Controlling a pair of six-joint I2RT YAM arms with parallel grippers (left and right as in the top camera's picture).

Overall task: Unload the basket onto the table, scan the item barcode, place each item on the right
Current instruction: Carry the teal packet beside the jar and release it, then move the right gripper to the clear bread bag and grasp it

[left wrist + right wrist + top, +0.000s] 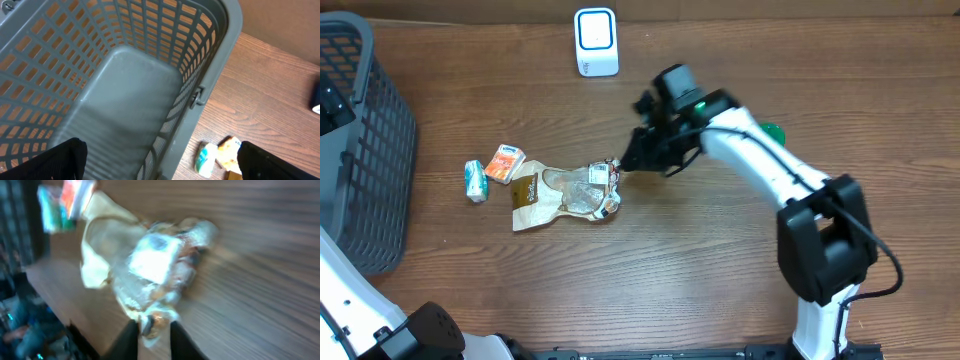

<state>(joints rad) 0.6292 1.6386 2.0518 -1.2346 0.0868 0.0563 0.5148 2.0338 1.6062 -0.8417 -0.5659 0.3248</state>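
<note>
Right arm: we saw it reach from its base at the table's 4 o'clock edge toward 10 o'clock, with the wrist tipped down to the tabletop.
Right gripper (626,166): fingers were narrow and empty near the bag's 2 o'clock end, though our wrist view was blurred.
Snack bag (560,195): it lay flat near the table's centre.
Left gripper (159,146): it hung over the grey basket (125,75) at 9 o'clock, jaws spread wide and holding nothing.
Scanner (596,42): it stood at 12 o'clock, well apart from the bag.
Orange packet (505,162) and teal packet (475,181): we found them just beside the bag's 10 o'clock corner.
</note>
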